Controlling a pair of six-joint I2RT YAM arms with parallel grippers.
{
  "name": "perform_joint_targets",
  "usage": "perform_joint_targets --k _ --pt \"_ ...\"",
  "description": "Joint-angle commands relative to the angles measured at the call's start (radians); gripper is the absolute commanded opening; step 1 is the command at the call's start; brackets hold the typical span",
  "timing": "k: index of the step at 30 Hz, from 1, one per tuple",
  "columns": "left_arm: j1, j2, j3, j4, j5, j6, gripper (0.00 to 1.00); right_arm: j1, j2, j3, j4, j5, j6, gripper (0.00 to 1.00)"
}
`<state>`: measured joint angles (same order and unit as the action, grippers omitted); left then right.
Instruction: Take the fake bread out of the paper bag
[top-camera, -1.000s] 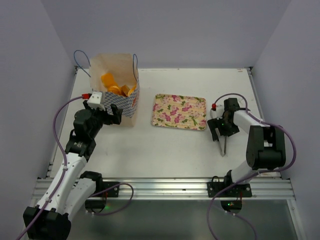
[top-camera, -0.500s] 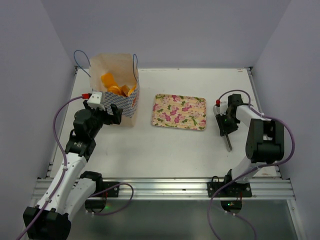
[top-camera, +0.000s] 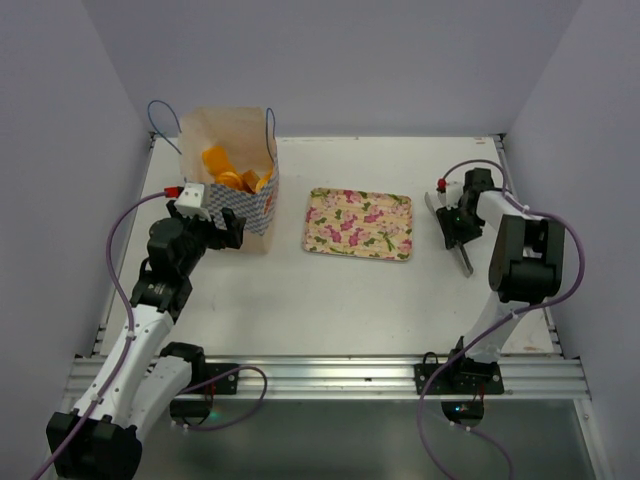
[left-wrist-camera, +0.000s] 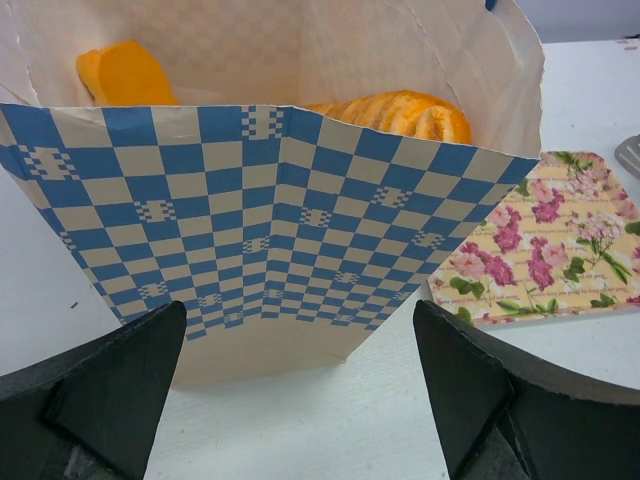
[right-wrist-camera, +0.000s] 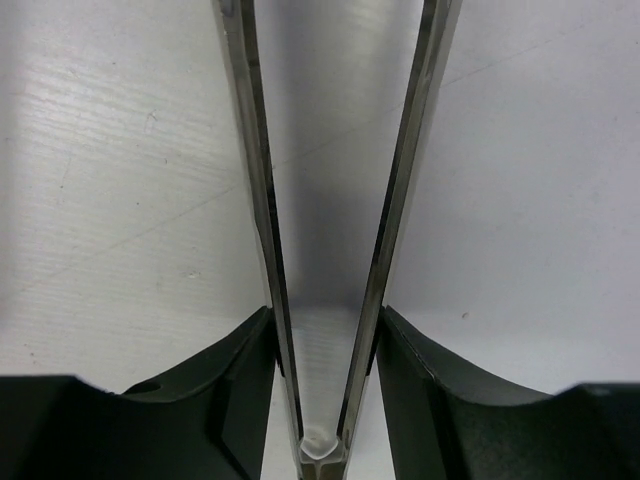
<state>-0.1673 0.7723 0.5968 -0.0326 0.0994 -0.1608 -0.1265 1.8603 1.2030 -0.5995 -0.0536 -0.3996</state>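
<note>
While my L gripper (top-camera: 224, 230) hangs w/ jaws spread wide just short of the paper bag (left-wrist-camera: 270, 230), facing its checkered side and not touching it, the bag stands upright at far left of the table (top-camera: 330, 300). The fake bread (left-wrist-camera: 400, 112) sits inside, orange tops showing at the open mouth. R gripper (top-camera: 458, 228), right of the floral tray (top-camera: 358, 222), pinches metal tongs (right-wrist-camera: 255, 200), blades apart over the tabletop.

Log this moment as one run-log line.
left gripper: open, at paper bag | right gripper: partly open on tongs, right of tray | fake bread: inside paper bag
</note>
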Motion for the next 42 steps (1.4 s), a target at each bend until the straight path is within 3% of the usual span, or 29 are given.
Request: perform_joint_targets --k 1,5,12,16,19,23,26,34,42 --pt "-0.006 -0.002 0.037 0.034 -0.009 0.017 1.0 -0.019 0.051 0.007 0.033 -0.043 -0.031 0.48" --pt "-0.006 -0.004 0.038 0.034 -0.006 0.017 1.0 -0.051 0.059 -0.02 0.043 -0.092 -0.021 0.57" --pt "-0.006 -0.01 0.038 0.034 -0.003 0.012 1.0 -0.074 0.063 -0.052 0.063 -0.152 -0.033 0.58" --pt "-0.006 -0.018 0.04 0.034 -0.003 0.006 1.0 -0.078 0.06 -0.065 0.075 -0.17 -0.035 0.51" --pt "-0.006 -0.022 0.04 0.034 0.002 0.001 1.0 -0.079 0.059 -0.075 0.084 -0.161 -0.035 0.36" --pt "-0.006 -0.021 0.035 0.042 0.008 -0.011 1.0 -0.097 0.013 -0.083 0.093 -0.192 -0.021 0.09" --pt "-0.006 -0.028 0.034 0.043 0.023 -0.032 1.0 -0.107 -0.057 -0.085 0.083 -0.233 -0.004 0.0" --pt "-0.006 -0.097 0.136 -0.082 0.071 -0.141 1.0 -0.114 -0.283 -0.135 0.052 -0.341 -0.019 0.0" --pt "-0.006 -0.148 0.195 -0.211 0.069 -0.167 1.0 -0.114 -0.269 -0.16 0.026 -0.333 -0.097 0.03"
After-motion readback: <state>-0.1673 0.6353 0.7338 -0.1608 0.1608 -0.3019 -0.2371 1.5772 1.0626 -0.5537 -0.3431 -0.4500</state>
